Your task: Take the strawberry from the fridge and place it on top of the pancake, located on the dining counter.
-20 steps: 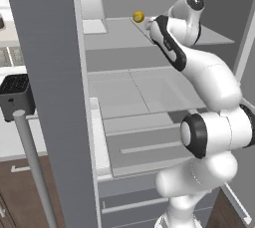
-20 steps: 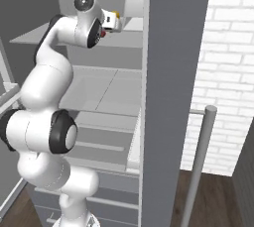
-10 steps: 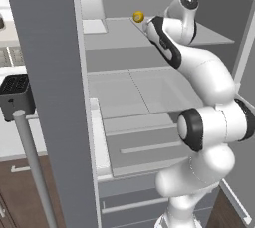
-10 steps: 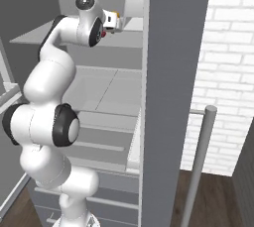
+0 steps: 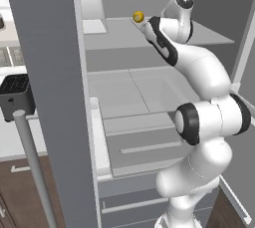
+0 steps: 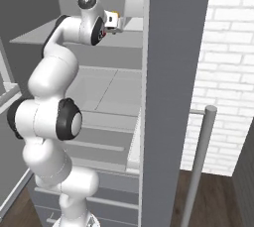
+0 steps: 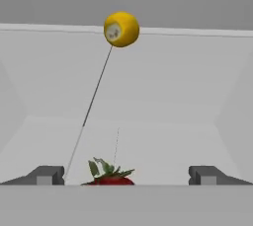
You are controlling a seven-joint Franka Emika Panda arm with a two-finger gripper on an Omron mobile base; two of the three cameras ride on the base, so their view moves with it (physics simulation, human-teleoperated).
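Gripper (image 7: 126, 175) spread wide with nothing held, fingertips (image 7: 47, 174) standing well apart on either side of the strawberry (image 7: 109, 174). Strawberry low between them on the pale upper shelf (image 5: 114, 35) of the open fridge (image 5: 55, 72), green leaves up, untouched. Farther back on the same shelf, small yellow round fruit (image 7: 121, 29) near the rear wall.

No text, label, brand, number or sign can be read in any of the views. The fridge (image 5: 55, 72) surfaces are seen to be plain grey and unmarked, and the robot arm's white casing is likewise bare of any lettering.
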